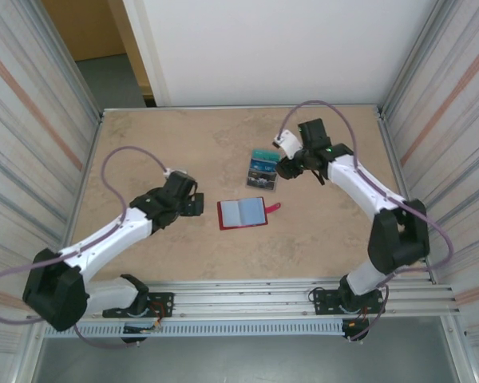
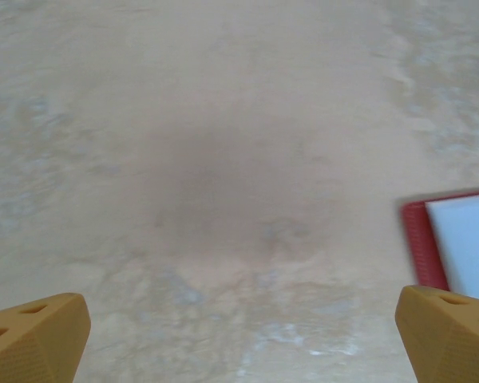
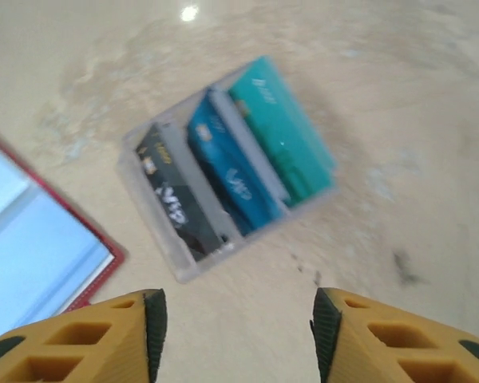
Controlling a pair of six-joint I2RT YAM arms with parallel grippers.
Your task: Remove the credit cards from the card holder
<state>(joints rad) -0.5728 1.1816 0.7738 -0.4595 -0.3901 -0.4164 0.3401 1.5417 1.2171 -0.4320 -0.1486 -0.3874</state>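
1. Our right gripper (image 3: 235, 327) hangs released, jaws apart with nothing between them; just beyond its fingertips a clear tray (image 3: 193, 267) sits on the table (image 3: 383, 239).
2. In that tray we see the credit cards (image 3: 227, 171) side by side, each in its own compartment; black lies nearest the card holder, blue in the middle, teal farthest.
3. The card holder (image 3: 40, 247) lies open and flat near the tray, not touching it; its pale blue pockets face up.
4. Our left gripper (image 2: 239, 335) is released wide over bare table; the card holder's red edge lies just ahead of one finger.
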